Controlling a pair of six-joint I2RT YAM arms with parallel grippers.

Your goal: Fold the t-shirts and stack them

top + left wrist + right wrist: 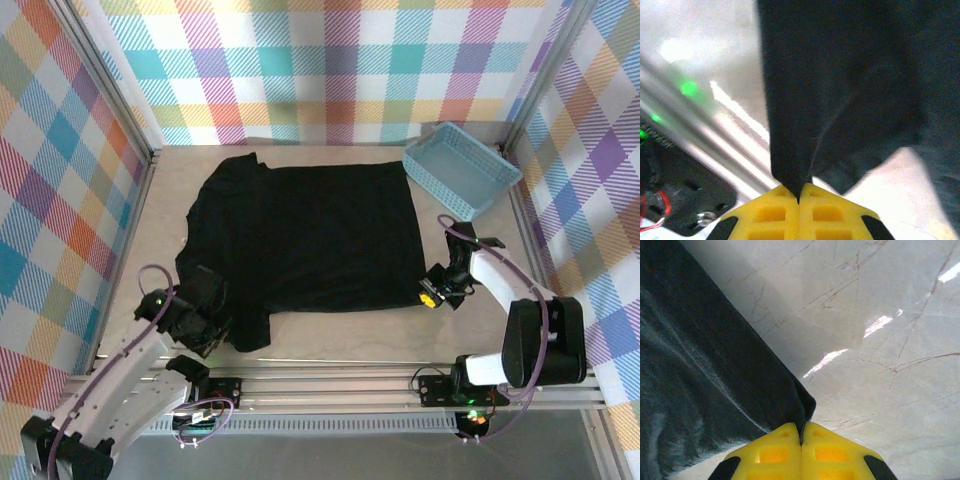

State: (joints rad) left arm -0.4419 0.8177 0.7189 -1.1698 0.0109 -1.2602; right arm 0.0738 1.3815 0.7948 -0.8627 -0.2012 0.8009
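Clamped tight on the black t-shirt (310,235) at the left tool (799,194), yellow pads together over a pinched fold of the near corner. Clamped likewise at the right tool (801,432), on the hem corner. Spread flat between and beyond both tools. Past the right tool, well apart: light-blue basket (462,168). Bare tabletop (880,340) open beside that tool; metal frame rail (715,130) close beside the left one.

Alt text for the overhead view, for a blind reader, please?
A plain black cloth t-shirt lies spread on a pale table; the left pincer and right pincer each pinch its near edge. A light-blue perforated plastic basket sits far right.
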